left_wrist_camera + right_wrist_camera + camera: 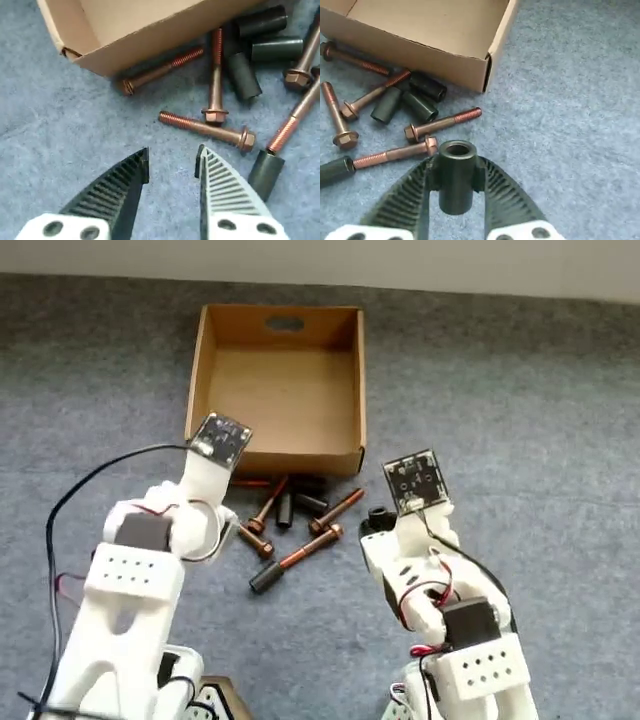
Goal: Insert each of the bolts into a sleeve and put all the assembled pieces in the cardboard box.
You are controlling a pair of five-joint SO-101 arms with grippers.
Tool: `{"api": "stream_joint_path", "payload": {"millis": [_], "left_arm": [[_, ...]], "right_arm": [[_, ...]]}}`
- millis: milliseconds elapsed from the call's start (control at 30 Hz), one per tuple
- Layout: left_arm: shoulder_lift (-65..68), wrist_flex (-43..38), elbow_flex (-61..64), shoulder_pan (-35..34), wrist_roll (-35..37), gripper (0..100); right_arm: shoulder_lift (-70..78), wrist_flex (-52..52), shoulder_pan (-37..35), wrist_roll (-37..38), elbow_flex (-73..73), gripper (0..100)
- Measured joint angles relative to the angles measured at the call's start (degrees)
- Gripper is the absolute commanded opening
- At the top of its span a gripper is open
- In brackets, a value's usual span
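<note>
Left gripper (172, 152) hangs released, fingers spread, over the grey carpeted table (520, 390). Just ahead of it a copper-coloured hex-flange bolt (202, 127) lies flat. Its long axis runs roughly along the line between the two fingertips, so I reckon the wrist needs a twist before it can pinch the shank. The left arm's nearer to it.

The heap of loose bolts and black sleeves (290, 505) sits against the near wall of the open brown cardboard box (275, 458), mid-table toward the far edge.

Right gripper (455, 167) is clenched on a dark cylindrical sleeve (456, 192). High view gives the layout, and the right wrist view adds the sleeve's hollow end facing the camera.
</note>
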Motion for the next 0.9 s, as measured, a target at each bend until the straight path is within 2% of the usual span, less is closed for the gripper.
{"api": "stream_joint_path", "payload": {"millis": [233, 367, 467, 633, 900], "left_arm": [[16.3, -6.3, -5.0, 0.0, 0.1, 18], [27.3, -7.1, -9.2, 0.0, 0.2, 18], [34.1, -7.1, -12.7, 0.0, 2.8, 18], [39.1, -7.9, -17.0, 0.0, 5.1, 18], [43.9, -12.2, -17.0, 0.0, 5.3, 18]], "right_arm": [[-6.3, -0.4, 0.0, -0.4, 5.5, 0.5], [-8.7, -0.4, -0.1, -0.4, 6.9, 0.5], [-9.1, -0.4, -0.1, -0.4, 6.9, 0.5], [-9.1, -0.4, -0.1, -0.4, 6.9, 0.5], [-9.3, -0.4, -0.1, -0.4, 8.2, 0.5]]}}
